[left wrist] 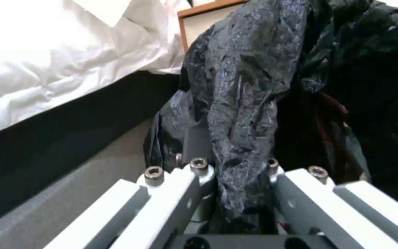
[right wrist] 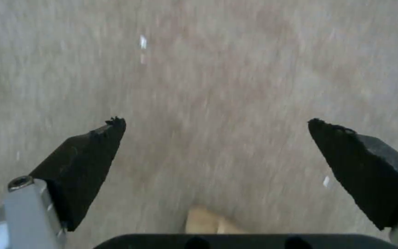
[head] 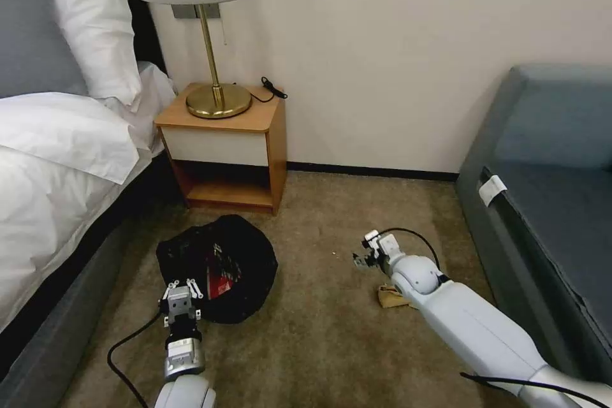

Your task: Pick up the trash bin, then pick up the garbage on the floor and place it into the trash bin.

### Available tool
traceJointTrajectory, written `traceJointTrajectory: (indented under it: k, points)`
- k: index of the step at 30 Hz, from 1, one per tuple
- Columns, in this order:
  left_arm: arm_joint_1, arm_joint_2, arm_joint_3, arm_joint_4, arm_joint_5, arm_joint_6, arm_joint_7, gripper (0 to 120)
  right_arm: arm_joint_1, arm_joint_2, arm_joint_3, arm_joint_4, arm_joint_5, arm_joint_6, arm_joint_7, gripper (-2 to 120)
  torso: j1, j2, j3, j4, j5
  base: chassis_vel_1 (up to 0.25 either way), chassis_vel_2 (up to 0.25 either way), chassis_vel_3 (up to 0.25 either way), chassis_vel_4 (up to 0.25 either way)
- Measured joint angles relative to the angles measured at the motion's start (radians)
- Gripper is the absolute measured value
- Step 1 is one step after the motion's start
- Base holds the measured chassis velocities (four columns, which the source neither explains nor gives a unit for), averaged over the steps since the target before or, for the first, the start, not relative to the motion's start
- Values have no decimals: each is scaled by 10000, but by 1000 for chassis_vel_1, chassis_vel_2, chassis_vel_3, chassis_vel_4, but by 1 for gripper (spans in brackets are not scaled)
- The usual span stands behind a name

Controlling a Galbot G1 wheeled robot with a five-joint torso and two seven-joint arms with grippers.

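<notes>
The trash bin (head: 245, 255) shows as a round mouth covered by its black bag liner (left wrist: 245, 86), tipped toward me on the carpet near the nightstand. A red-white snack bag (head: 221, 275) lies inside it. My left gripper (head: 180, 293) is shut on the bin's near rim, with a fold of liner pinched between its fingers (left wrist: 187, 188). My right gripper (head: 363, 260) hangs open over bare carpet, its black pads (right wrist: 91, 162) wide apart with nothing between them. A tan paper wad (head: 390, 296) lies on the floor just behind that gripper, against the right forearm, and shows as a tan corner (right wrist: 206, 223).
A wooden nightstand (head: 223, 140) with a brass lamp (head: 213, 76) stands against the wall behind the bin. The bed (head: 57, 159) runs along the left, and a grey-blue sofa (head: 548, 204) along the right. Open carpet (head: 319, 217) lies between them.
</notes>
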Motion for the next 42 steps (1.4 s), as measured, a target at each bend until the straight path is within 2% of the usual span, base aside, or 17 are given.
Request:
traceJointTrajectory:
  k: [8,16,29,33,36,42]
  points:
    - [-50,-94,42,-315,-34,122,-1,3,-415,41,157,11,214,-829,35,100,0,0,0,1,-1,0,0,0,0]
    - [-98,-79,35,-318,-90,167,4,3,-846,-436,197,617,-139,-1407,-919,100,0,0,-1,1,-2,0,0,0,0]
    - [-112,-64,18,-123,-155,57,8,3,-851,-609,118,381,-1364,-1176,-1604,100,0,0,0,2,0,0,0,0,0]
    - [-162,-116,51,-64,-150,44,8,3,-765,-839,12,418,-1713,-1129,-2073,100,0,0,0,0,-1,0,0,0,0]
    - [-227,-129,76,-14,-147,25,6,3,-662,-1043,-122,468,-2397,-991,-2737,100,0,0,0,1,-1,0,0,0,0]
    - [-218,-77,70,20,-165,-50,4,3,-485,-1368,-549,515,-3349,-583,-3446,100,0,0,0,0,-1,0,0,0,0]
